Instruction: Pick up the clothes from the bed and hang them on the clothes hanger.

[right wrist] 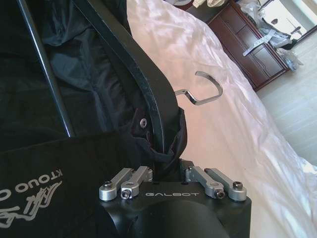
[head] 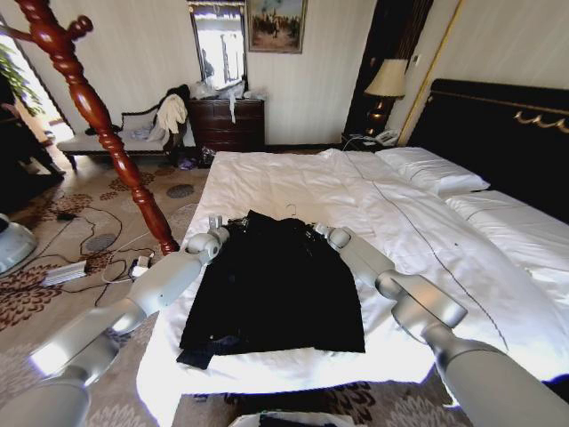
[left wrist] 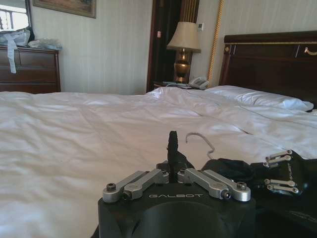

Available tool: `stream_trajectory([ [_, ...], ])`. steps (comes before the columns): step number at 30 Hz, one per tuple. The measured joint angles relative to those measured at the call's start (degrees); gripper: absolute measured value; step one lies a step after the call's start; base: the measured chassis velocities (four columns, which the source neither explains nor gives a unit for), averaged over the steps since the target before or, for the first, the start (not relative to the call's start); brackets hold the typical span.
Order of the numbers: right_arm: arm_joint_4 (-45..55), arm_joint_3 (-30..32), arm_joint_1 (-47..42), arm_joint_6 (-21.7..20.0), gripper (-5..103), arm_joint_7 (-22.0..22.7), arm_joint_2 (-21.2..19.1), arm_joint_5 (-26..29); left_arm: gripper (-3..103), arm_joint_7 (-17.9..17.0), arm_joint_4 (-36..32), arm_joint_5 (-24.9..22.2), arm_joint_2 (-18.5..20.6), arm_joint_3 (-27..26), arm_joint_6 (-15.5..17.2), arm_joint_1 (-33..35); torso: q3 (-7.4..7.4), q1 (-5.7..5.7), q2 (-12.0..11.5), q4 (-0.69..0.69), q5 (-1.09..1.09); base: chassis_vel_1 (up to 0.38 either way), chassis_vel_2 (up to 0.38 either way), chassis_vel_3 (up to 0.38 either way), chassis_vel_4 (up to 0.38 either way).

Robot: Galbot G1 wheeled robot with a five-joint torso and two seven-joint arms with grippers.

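Observation:
The clothes (head: 276, 289), a black garment, lie flat on the bed (head: 293, 173) near its foot. A black coat hanger with a metal hook (head: 291, 212) sits in the garment's shoulders. My left gripper (head: 216, 226) is at the left shoulder, shut on a pinch of black fabric (left wrist: 172, 148). At the right shoulder my right gripper (head: 318, 233) is shut on the fabric-covered hanger arm (right wrist: 166, 153). The hook (right wrist: 200, 91) lies on the white sheet between them. The clothes hanger (head: 89, 107), a tall red-brown wooden stand, rises left of the bed.
White pillows (head: 431, 169) and a black headboard (head: 498, 133) are on the right. Cables and a power strip (head: 67, 271) lie on the patterned carpet near the stand's foot. A dark dresser (head: 229, 123), a bench (head: 107, 140) and a lamp (head: 387, 84) line the far wall.

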Motion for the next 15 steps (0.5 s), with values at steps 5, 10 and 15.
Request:
stream_trajectory([
  [5,1.75,0.37,-0.82,-1.02,23,0.85,-0.27,-2.9,2,-1.54,0.2,1.06,-1.89,2.35,0.73,-1.76,0.0,0.0,0.0,0.0,0.0,0.0,0.0,0.0,0.0],
  [10,2.39,0.41,-1.01,-1.67,23,1.39,-0.21,-3.89,2,-2.6,0.29,1.34,-4.07,4.65,1.54,-3.55,0.0,0.01,0.0,-0.01,0.01,0.0,0.0,0.0,0.0],
  [15,3.58,0.58,-1.06,-1.9,23,1.7,-0.34,-4.81,2,-3.37,0.73,1.95,-5.8,6.19,2.11,-4.58,0.0,0.0,0.0,0.0,0.01,0.0,0.0,0.0,0.0],
])
